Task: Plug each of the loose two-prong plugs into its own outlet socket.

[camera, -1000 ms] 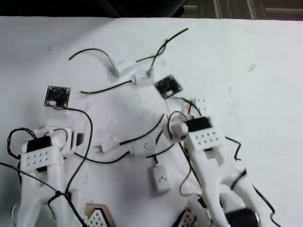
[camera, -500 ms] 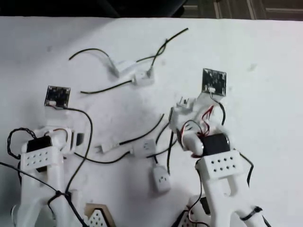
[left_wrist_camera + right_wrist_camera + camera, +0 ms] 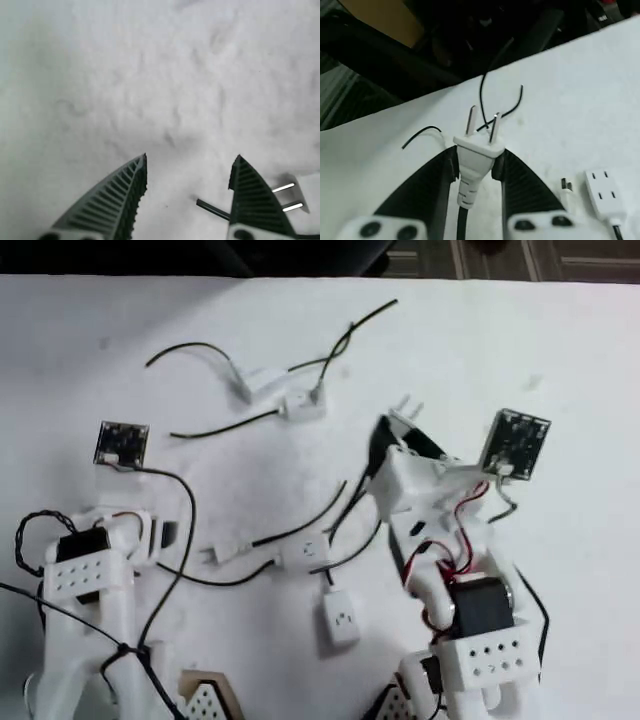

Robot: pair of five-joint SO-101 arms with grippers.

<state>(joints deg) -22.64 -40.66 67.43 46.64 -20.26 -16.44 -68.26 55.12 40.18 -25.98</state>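
Right wrist view is showing the right pincer [image 3: 476, 167] clenching a white plug [image 3: 479, 150] by its moulded body. The two flat metal prongs [image 3: 481, 122] are sticking out past the fingertips and the black cord [image 3: 462, 222] is trailing back between the jaws. A white socket block [image 3: 602, 192] is lying on the table [image 3: 580, 90], off to one side of that pincer and well short of the prongs.

Over on the other arm, the left pincer [image 3: 191, 160] is hanging released above bare table, its jaws spread wide. A second plug [image 3: 295, 195] is lying just outside one finger.

To my eye the trouble is going to come from slipping. The plug body is looking smooth, hard and tapered, so a push against tight slots is likely to twist it in the grip. The socket block is looking small, light and loose, and the table covering is looking soft and wrinkled. With nothing pinning the block, I am expecting it to skate away. The stiff cord may also be tugging the plug askew, and the thin prongs are needing square alignment or they will be jamming on the face.

The ridged pads [image 3: 125, 190] are looking dark and rubbery, which should be helping. From the high view, loose cords [image 3: 300, 525] are curling close to the right arm [image 3: 440, 540], so snagging is looking possible.
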